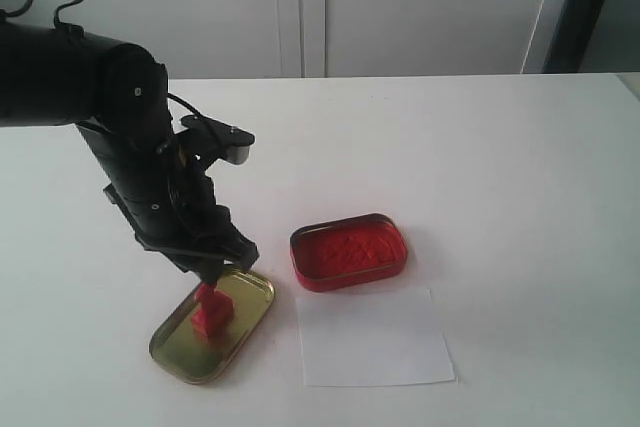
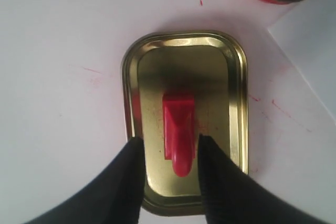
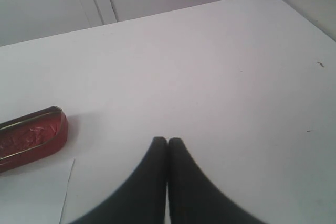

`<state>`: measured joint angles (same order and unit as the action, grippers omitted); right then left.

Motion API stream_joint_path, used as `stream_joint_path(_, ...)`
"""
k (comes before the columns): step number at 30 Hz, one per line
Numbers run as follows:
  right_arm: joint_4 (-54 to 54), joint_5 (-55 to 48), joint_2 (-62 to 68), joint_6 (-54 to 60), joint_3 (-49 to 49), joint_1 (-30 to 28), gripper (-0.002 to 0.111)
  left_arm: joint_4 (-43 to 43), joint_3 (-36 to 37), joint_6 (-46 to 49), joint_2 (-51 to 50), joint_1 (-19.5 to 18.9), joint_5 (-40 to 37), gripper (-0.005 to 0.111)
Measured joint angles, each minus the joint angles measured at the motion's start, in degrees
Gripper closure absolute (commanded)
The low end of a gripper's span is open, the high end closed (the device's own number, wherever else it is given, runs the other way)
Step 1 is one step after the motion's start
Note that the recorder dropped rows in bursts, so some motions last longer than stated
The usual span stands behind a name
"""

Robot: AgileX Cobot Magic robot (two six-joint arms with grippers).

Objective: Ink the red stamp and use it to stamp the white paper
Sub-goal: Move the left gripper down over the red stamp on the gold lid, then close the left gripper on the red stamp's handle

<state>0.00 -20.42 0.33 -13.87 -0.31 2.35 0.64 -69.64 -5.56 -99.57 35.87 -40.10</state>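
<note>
1. Your left tool has its jaws apart, one finger on each side of the stamp handle. There is a clear gap on one side and only a sliver on the other, so nothing is gripped.
2. Your right tool has its jaws pressed together on nothing, above bare table.
3. The stamp stands inside the gold lid, near its middle, with its base on the lid's floor.
4. In the exterior view the lid lies lower left. The open tin of red ink sits to its right and a little higher, close to the lid but apart from it. The paper lies flat just below the tin, beside the lid and not touching it.
5. The lid's raised rim rings the stamp on all sides. Right of the tin and paper, and behind them, the table is open.
6. In the exterior view the left fingertips and the top of the handle are in sight. Both wrist views cut the tin off and show only a corner of the paper. Faint red smears mark the table around the lid. You cannot tell whether the stamp's face carries ink.
</note>
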Motion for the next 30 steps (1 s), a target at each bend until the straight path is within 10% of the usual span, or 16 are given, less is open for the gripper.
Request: stream_joint_path(30,0.0,0.0,0.0,0.0,0.0,0.0,0.108,1.27,0.0,-0.1,-7.22,0.0,0.68,0.067)
